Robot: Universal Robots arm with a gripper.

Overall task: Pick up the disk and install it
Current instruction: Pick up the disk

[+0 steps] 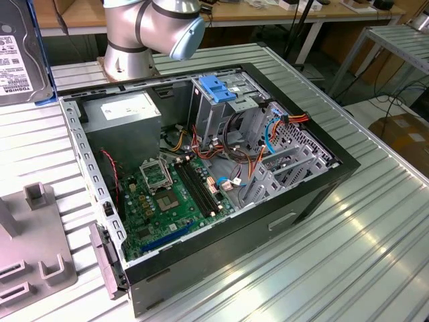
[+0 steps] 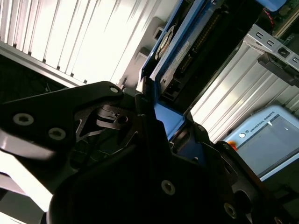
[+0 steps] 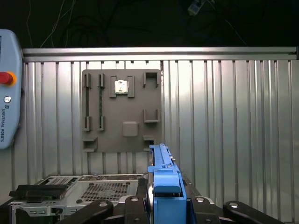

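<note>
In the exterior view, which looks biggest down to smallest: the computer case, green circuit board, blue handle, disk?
1. computer case
2. green circuit board
3. disk, but it is cut off at the picture's edge and seems nearer the camera, so its place is unsure
4. blue handle

Item count: one robot arm (image 1: 153, 27), one gripper (image 3: 166, 206), one disk (image 1: 20, 60), one open computer case (image 1: 315, 196). Inside the case: one motherboard (image 1: 167, 208), one grey power supply box (image 1: 127, 115), one drive cage (image 1: 213, 114) with one blue handle (image 1: 216, 88). Outside the case: one grey fixture plate (image 3: 121, 112), one teach pendant (image 3: 9, 88).
</note>
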